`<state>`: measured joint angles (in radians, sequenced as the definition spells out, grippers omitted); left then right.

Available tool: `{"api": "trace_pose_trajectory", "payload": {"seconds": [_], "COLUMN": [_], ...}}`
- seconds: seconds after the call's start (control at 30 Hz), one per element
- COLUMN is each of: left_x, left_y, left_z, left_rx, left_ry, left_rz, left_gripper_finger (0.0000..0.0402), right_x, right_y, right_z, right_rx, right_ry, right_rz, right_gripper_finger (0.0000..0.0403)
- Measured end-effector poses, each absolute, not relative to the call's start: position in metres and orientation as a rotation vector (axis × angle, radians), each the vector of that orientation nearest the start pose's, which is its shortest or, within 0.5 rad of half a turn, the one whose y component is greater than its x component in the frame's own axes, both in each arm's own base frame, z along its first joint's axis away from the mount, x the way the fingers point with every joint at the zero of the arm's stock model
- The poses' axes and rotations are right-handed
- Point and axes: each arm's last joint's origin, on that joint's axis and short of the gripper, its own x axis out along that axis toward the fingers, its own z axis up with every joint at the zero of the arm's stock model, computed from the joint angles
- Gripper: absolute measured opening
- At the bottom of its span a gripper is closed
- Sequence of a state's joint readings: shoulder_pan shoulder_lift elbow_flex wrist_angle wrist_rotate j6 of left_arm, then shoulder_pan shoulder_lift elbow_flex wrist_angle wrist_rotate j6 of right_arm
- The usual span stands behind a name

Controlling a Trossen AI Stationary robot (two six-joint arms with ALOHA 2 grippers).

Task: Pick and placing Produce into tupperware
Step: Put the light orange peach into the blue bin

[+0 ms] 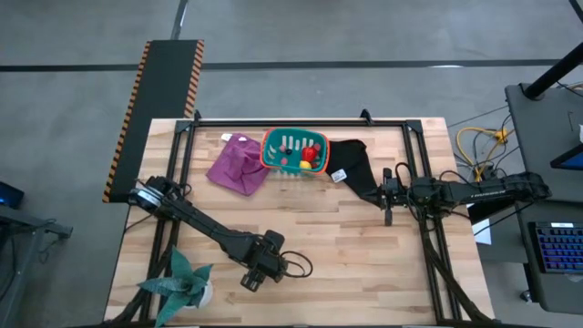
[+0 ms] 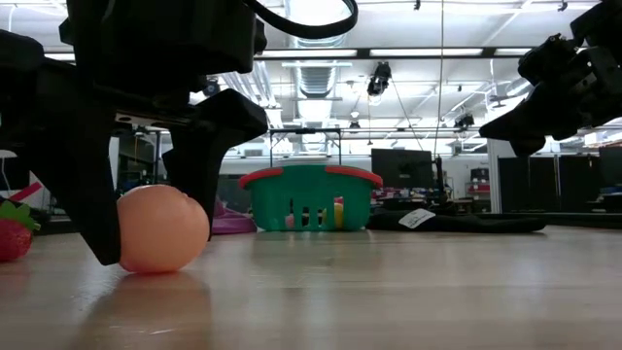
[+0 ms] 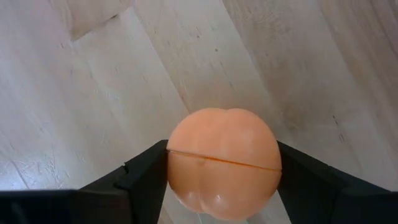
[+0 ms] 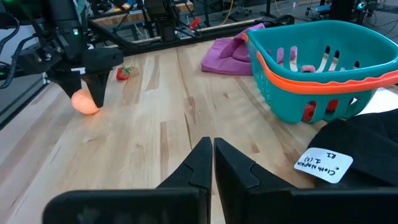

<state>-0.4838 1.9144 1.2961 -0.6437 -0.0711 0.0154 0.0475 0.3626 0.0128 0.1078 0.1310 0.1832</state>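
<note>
Partly done, I judge: one teal tupperware (image 1: 273, 157), upper centre of the high view, already holds at least two pieces. Two remain on the table (image 1: 364, 264): one peach ball (image 2: 161, 229) at the low view's left, flanked by the left gripper (image 3: 222, 186) fingers narrowing on it, and one strawberry (image 4: 125, 72). The right gripper (image 4: 212, 163) hovers, fingers together.

arms: matte black, jointed | left gripper (image 2: 151, 209): broad tapered black fingers | right gripper (image 4: 213, 163): black wedge-shaped fingers | cable: black loop, lower centre of high view
</note>
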Motion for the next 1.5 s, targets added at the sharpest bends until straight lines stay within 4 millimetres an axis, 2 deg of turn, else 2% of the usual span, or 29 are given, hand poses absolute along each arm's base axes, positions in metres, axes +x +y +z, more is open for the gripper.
{"api": "trace_pose_trajectory", "payload": {"seconds": [0.33, 0.73, 1.17, 1.5], "left_x": [0.330, 0.332, 0.352, 0.360], "left_y": [-0.171, -0.170, -0.171, -0.171], "left_z": [0.169, 0.200, 0.234, 0.236], "left_rx": [0.375, 0.375, 0.438, 0.397], "left_ry": [1.210, 1.104, 0.725, 0.528], "left_rz": [-0.376, -0.338, -0.160, -0.077], "left_gripper_finger": [0.0237, 0.0236, 0.0235, 0.0235], "right_x": [0.118, 0.118, 0.118, 0.118], "right_y": [0.002, 0.002, 0.002, 0.002], "right_z": [0.146, 0.146, 0.146, 0.146], "right_rx": [0.161, 0.161, 0.161, 0.164], "right_ry": [0.233, 0.233, 0.234, 0.235], "right_rz": [-0.105, -0.105, -0.105, -0.105], "right_gripper_finger": [0.0009, 0.0009, 0.0009, 0.0009]}}
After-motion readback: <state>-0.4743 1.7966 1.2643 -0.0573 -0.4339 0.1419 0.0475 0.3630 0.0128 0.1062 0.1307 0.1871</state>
